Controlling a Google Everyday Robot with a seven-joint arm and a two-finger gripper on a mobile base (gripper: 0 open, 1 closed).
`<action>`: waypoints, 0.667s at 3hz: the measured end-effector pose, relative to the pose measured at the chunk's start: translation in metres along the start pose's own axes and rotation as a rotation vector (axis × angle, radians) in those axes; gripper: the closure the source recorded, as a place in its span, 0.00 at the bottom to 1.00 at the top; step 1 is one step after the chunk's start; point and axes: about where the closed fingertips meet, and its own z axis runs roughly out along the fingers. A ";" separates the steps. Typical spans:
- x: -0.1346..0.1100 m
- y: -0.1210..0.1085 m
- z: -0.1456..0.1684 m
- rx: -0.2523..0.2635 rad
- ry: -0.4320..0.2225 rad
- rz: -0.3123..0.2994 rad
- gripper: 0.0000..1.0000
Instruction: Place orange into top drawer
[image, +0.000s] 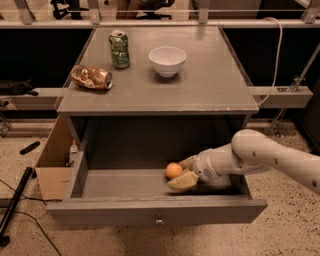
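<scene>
The orange (173, 170) lies on the floor of the open top drawer (125, 206), right of centre. My gripper (180, 173) reaches into the drawer from the right, low over its floor. Its two tan fingers (183, 181) stand spread, one behind and one in front of the orange's right side. The orange sits at the fingertips, and the jaws do not look clamped on it. The drawer is pulled far out, its round metal knob (159, 219) at front centre.
On the cabinet top (210, 90) stand a green can (119, 48), a white bowl (167, 60) and a shiny gold-brown can lying on its side (91, 77). An open cardboard box (52, 167) stands at the cabinet's left. A black pole (12, 205) and cables lie on the floor at left.
</scene>
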 end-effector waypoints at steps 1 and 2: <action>0.000 0.000 0.000 0.000 0.000 0.000 0.00; 0.000 0.000 0.000 0.000 0.000 0.000 0.00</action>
